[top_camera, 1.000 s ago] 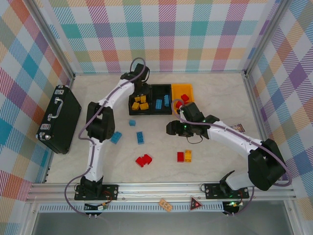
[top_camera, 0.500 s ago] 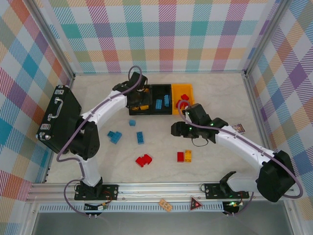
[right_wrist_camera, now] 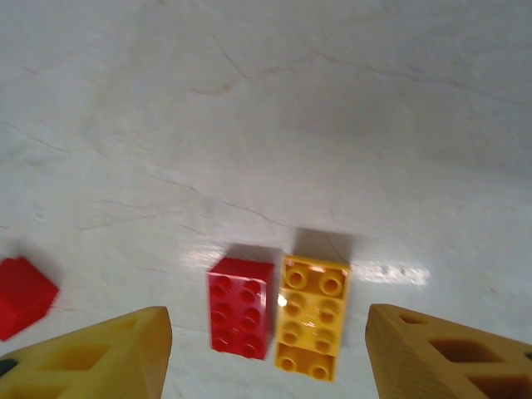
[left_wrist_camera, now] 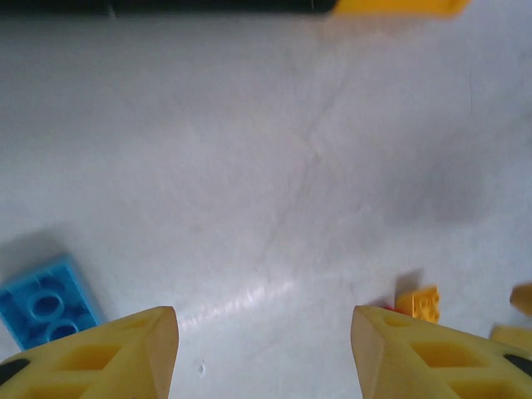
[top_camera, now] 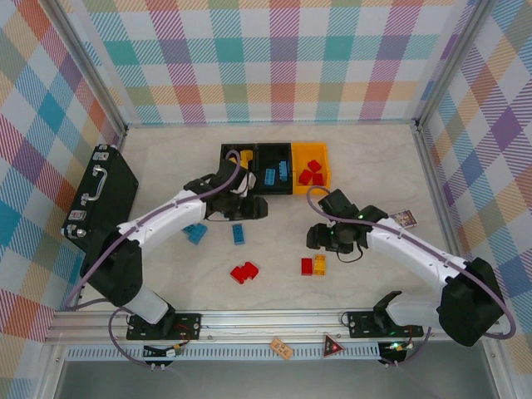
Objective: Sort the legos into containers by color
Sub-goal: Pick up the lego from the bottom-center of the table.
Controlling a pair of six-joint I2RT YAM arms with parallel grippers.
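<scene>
- Top view: three joined containers [top_camera: 258,147] sit at the far middle of the counter [top_camera: 374,166]. Yellow legos are in the left black bin, blue in the middle one, red in the yellow-orange one.
- Top view: the left tool [top_camera: 253,208] is on the near side of the bins. A blue brick [top_camera: 238,233] lies just base-ward of it, and a second blue piece [top_camera: 196,233] is farther left.
- Top view: the right tool [top_camera: 319,238] hangs just beyond the red-yellow pair [top_camera: 313,265], so the right arm is clearly the nearer one. Loose red bricks [top_camera: 243,272] lie between the arms.
- Left wrist: the left tool [left_wrist_camera: 262,332] is spread with nothing between its fingers, and bare counter lies ahead. The blue brick [left_wrist_camera: 46,299] is at lower left, outside the gap.
- Right wrist: the right tool [right_wrist_camera: 268,324] is spread and empty. The red brick [right_wrist_camera: 241,306] and yellow brick [right_wrist_camera: 312,316] touch side by side, with their long axes parallel along the reach direction.
- Both bricks sit below the gap. Closing here would trap neither, so a move down looks needed to take one.
</scene>
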